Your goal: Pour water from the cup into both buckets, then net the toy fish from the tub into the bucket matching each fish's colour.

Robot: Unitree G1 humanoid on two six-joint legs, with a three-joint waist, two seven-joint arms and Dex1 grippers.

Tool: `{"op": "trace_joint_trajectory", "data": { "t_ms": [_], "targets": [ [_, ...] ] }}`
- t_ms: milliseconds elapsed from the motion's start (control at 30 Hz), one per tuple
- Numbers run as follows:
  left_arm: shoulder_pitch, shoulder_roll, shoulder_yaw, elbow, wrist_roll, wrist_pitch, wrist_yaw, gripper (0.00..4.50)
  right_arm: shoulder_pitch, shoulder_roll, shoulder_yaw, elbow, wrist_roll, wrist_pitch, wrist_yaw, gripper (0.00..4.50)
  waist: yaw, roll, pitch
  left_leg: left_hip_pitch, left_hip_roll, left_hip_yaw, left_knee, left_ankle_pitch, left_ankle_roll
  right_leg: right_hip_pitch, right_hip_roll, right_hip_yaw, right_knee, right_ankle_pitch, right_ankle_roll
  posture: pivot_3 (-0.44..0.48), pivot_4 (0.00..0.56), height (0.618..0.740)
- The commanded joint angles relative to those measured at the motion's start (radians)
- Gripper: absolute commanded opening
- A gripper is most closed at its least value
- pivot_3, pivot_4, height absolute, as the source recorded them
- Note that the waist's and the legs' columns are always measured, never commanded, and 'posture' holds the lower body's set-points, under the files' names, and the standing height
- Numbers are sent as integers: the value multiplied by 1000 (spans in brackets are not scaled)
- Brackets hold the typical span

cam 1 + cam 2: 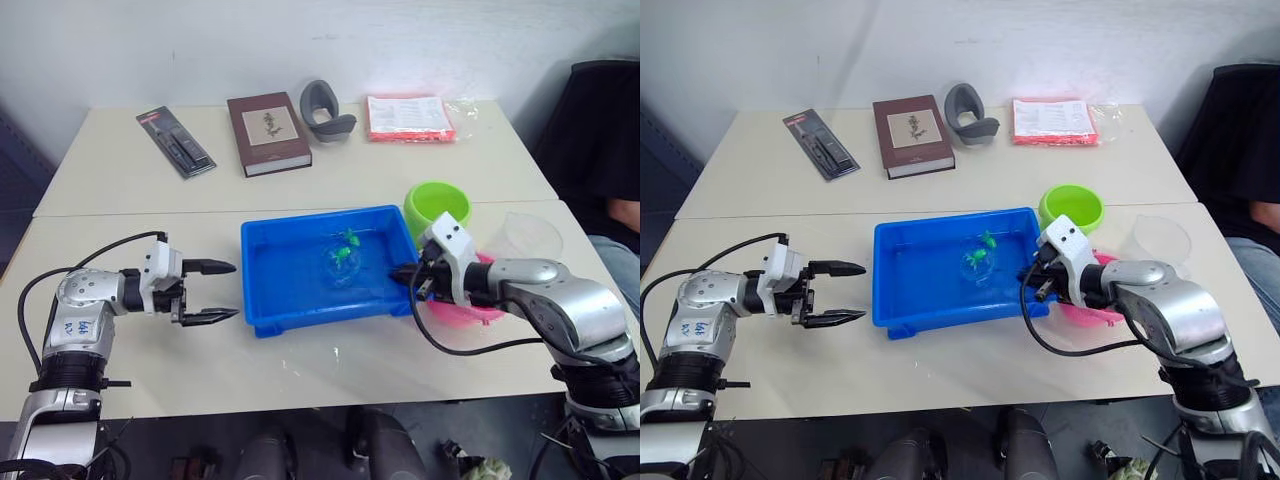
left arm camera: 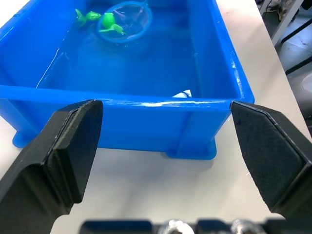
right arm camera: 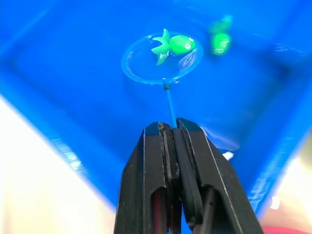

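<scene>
the right gripper (image 3: pixel 171 134) is clamped on the thin handle of the net (image 3: pixel 162 58), reaching in over the near right corner of the tub (image 1: pixel 262 290) so the hoop lies in the water mid-tub. that low, slanted hold looks meant to slide the mesh under a fish. the left gripper (image 1: pixel 212 292) waits with its fingers apart, holding nothing, just beside the tub's left wall, probably kept clear of the netting.

the green bucket (image 1: pixel 437 205) and the pink bucket (image 1: pixel 470 308) sit just past the tub's right end, close to the working arm, so a netted fish has a short way to go; the cup (image 1: pixel 530 235) stands behind the pink one.

the head views give this layout, but the catch is tiny there. the right wrist view shows one green fish (image 3: pixel 175 45) within the hoop and a second green fish (image 3: pixel 220 41) just outside it. the left wrist view shows the tub's near wall and the water inside.
</scene>
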Motion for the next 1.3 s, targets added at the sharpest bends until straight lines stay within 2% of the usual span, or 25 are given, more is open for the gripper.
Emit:
{"op": "trace_joint_trajectory", "data": {
  "t_ms": [33, 167, 300, 433, 600, 867, 1100, 1300],
  "targets": [
    [-2, -3, 15, -101, -63, 88, -3, 4478, 55, -32, -150, -137, 105, 2, 39, 0, 7, 0, 0, 0, 0, 0, 0, 0, 0, 0, 0, 0, 0, 0, 0, 0, 150, 740],
    [-21, -38, 27, -210, -132, 206, 44, 4478, 112, -31, -294, -214, 196, 44, 6, 0, 21, 0, 0, 1, 0, 0, 1, 0, 0, 0, 0, 2, 0, 0, 0, 0, 150, 740],
    [-57, -105, 32, -294, -174, 301, 149, 4478, 171, -67, -416, -258, 222, 41, -14, 0, 29, 0, 0, 1, 0, -1, 1, 0, 0, 1, 0, 3, 0, 0, 0, 0, 150, 740],
    [-107, -175, 10, -320, -163, 363, 251, 4478, 207, -120, -512, -219, 168, -21, -42, 0, 35, -1, 0, 1, -1, -1, 1, 0, 0, 2, 0, 4, 0, 0, 1, 0, 150, 740],
    [-136, -223, -30, -331, -133, 384, 296, 4478, 250, -192, -541, -111, 36, -175, -56, 0, 39, -1, 0, 2, -1, 1, 1, 0, 0, 2, 2, 3, 0, 0, 1, 0, 150, 740],
    [-160, -261, -69, -334, -110, 360, 312, 4478, 239, -252, -453, 47, -143, -319, -116, 0, 42, -1, 0, 3, 0, 3, 1, 0, 0, 2, 3, 2, 0, 1, 1, 0, 150, 740],
    [-161, -262, -73, -333, -104, 352, 307, 4478, 243, -289, -285, 211, -452, -766, -183, 0, 42, -1, 0, 3, 0, 6, 1, 0, -1, 2, 4, 2, 0, 1, 1, 0, 150, 740],
    [-160, -265, -72, -340, -102, 360, 316, 4478, 252, -413, -152, 364, -743, -1088, -240, 0, 44, 0, 0, 2, 0, 8, 1, 1, -1, 2, 3, 3, 0, 1, 1, 0, 150, 740]
  ]
}}
